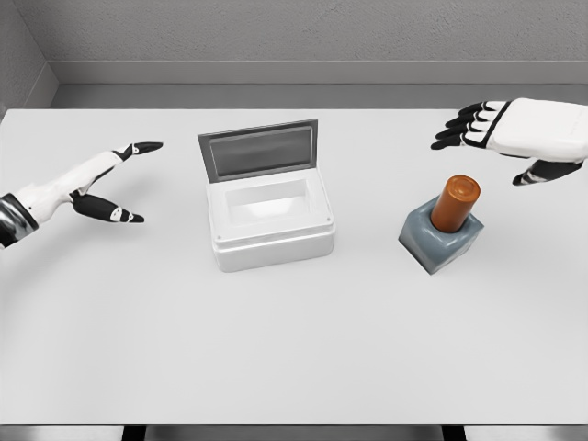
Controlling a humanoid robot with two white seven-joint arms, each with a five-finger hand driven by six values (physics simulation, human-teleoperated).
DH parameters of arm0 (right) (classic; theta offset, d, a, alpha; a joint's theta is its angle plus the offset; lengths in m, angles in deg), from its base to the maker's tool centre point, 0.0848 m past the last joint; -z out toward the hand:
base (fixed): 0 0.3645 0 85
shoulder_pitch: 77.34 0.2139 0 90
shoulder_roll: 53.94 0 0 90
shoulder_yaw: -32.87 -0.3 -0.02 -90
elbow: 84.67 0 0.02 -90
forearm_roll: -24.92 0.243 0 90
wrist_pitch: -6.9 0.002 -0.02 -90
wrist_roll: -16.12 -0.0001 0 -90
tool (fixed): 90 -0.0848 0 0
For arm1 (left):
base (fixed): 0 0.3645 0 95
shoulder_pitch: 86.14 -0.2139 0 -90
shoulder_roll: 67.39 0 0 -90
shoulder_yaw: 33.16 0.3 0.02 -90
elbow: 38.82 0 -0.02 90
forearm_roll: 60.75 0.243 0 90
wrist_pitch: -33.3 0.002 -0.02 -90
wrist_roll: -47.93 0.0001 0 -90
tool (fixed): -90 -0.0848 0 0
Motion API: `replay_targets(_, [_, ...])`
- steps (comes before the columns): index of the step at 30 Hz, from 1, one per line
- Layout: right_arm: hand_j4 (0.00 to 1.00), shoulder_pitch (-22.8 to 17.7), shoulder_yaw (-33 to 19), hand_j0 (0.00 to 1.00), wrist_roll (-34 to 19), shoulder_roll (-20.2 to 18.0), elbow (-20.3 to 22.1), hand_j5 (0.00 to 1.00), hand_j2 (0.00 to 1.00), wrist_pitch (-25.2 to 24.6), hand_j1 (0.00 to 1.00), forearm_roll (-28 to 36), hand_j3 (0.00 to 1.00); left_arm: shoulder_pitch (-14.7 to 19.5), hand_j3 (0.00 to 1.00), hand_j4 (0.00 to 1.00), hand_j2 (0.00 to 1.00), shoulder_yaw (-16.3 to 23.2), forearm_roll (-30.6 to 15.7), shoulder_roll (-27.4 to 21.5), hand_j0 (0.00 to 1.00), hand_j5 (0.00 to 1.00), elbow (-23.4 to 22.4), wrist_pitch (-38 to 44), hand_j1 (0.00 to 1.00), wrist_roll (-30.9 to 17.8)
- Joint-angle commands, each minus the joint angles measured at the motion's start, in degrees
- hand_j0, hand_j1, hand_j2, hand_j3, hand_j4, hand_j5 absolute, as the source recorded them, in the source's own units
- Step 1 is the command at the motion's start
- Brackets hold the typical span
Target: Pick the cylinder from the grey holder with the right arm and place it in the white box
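White covers nearly everything here: the table (294,367) is stretching wide beneath both arms, bare except for 2 items. The box (269,216) is sitting well to the left of the right hand (514,129), its grey lid (259,152) standing open at the back and its inside showing nothing in it. The grey holder (440,237) is lying just below and slightly left of that hand, and the orange-brown cylinder (456,203) is standing in it, leaning a little, its top cap nearest the hand.

The right hand is hovering above the table, fingers stretched out and relaxed, gripping nothing and not touching the cylinder. The left hand (87,188) is resting far off on the other side of the box, its fingers also spread and idle.

The step in hand looks like the reach. To do it well, the hand should be dropping toward the exposed upper half of the cylinder, thumb on 1 side and fingers opposite, matching its lean. Pulling along that tilt, not straight up, should be keeping the holder from lifting or tipping with it.
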Motion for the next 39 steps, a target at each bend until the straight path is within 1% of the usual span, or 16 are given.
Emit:
replay_targets(1, [1.00,-0.10,0.11,1.00,0.07,0.08,0.03,1.00,1.00,-0.08,1.00,0.35,1.00,0.00,1.00,1.00,1.00,-0.05,-0.54,-0.04,1.00,1.00,0.02,0.09,1.00,0.02])
replay_targets(4, [1.00,0.78,-0.50,1.00,-0.01,1.48,0.03,1.00,1.00,-0.08,1.00,0.26,1.00,-0.09,1.00,1.00,1.00,-0.05,-0.89,-0.04,1.00,1.00,0.02,0.09,1.00,0.02])
replay_targets(5, [1.00,1.13,-0.24,1.00,-0.10,3.15,-0.23,1.00,1.00,-0.08,1.00,0.17,1.00,-0.09,1.00,1.00,1.00,-0.05,-0.81,-0.04,1.00,1.00,0.02,0.09,1.00,0.02])
replay_targets(8, [1.00,1.57,0.99,1.00,-0.19,2.80,-0.32,1.00,1.00,-0.08,1.00,0.09,1.00,-0.09,1.00,1.00,1.00,-0.05,-0.81,-0.04,1.00,1.00,-0.07,0.09,1.00,0.02])
replay_targets(10, [1.00,2.10,3.37,1.00,-0.10,0.78,0.03,1.00,1.00,-0.08,1.00,0.35,1.00,-0.09,1.00,1.00,1.00,-0.05,-0.81,-0.04,1.00,1.00,-0.07,0.09,1.00,0.02])
replay_targets(11, [1.00,2.19,3.72,1.00,-0.02,-1.24,1.35,1.00,1.00,-0.08,1.00,0.35,1.00,-0.09,1.00,1.00,1.00,-0.05,-0.81,-0.04,1.00,1.00,-0.07,0.09,1.00,0.02])
replay_targets(12, [1.00,2.45,3.98,1.00,-0.02,-4.22,2.40,1.00,1.00,-0.08,1.00,0.35,1.00,-0.09,1.00,1.00,1.00,-0.05,-0.81,-0.04,1.00,1.00,-0.07,0.09,1.00,0.02])
replay_targets(16, [1.00,2.54,5.30,1.00,-0.37,-5.37,3.46,1.00,1.00,-0.08,1.00,0.17,1.00,-0.09,1.00,1.00,1.00,-0.05,-0.72,-0.04,1.00,1.00,-0.07,0.09,1.00,-0.15])
replay_targets(19, [1.00,3.15,4.42,1.00,-2.30,-4.93,3.02,1.00,1.00,-0.08,1.00,-0.35,1.00,-0.09,1.00,1.00,1.00,-0.05,-0.81,-0.04,1.00,1.00,-0.15,0.09,1.00,-0.68])
replay_targets(21, [1.00,4.82,4.07,1.00,-2.30,-4.32,3.02,1.00,1.00,-0.08,1.00,-0.35,1.00,-0.09,1.00,1.00,1.00,-0.05,-0.72,-0.04,1.00,1.00,-0.15,0.09,1.00,-0.68])
replay_targets(23, [1.00,5.00,3.98,1.00,-3.44,-1.86,3.20,1.00,1.00,-0.08,1.00,-0.35,1.00,-0.09,1.00,1.00,1.00,-0.05,-0.72,-0.04,1.00,1.00,-0.15,0.09,1.00,-0.68])
replay_targets(25, [1.00,5.00,3.98,1.00,-3.62,-1.68,3.20,1.00,1.00,-0.08,1.00,-0.26,1.00,-0.09,1.00,1.00,1.00,-0.05,-0.72,-0.04,1.00,1.00,-0.15,0.09,1.00,-0.68])
replay_targets(27, [1.00,5.00,4.60,1.00,-3.71,0.08,3.02,1.00,1.00,-0.08,1.00,-0.26,1.00,-0.09,1.00,1.00,1.00,-0.05,-0.72,-0.04,1.00,1.00,-0.15,0.09,1.00,-0.68])
replay_targets(28, [1.00,4.91,5.91,1.00,-3.71,0.78,2.76,1.00,1.00,-0.08,1.00,-0.26,1.00,-0.09,1.00,1.00,1.00,-0.05,-0.72,-0.04,1.00,1.00,-0.15,0.09,1.00,-0.68])
replay_targets(37, [1.00,4.83,6.35,1.00,-3.71,1.22,2.58,1.00,1.00,-0.08,1.00,-0.18,1.00,0.00,1.00,1.00,1.00,-0.05,-0.45,-0.13,1.00,1.00,-0.15,0.09,1.00,-0.68])
replay_targets(39, [1.00,4.65,6.44,1.00,-3.71,2.10,2.58,1.00,1.00,-0.08,1.00,-0.18,1.00,0.00,1.00,1.00,1.00,-0.05,-0.45,-0.13,1.00,1.00,-0.15,0.09,1.00,-0.68])
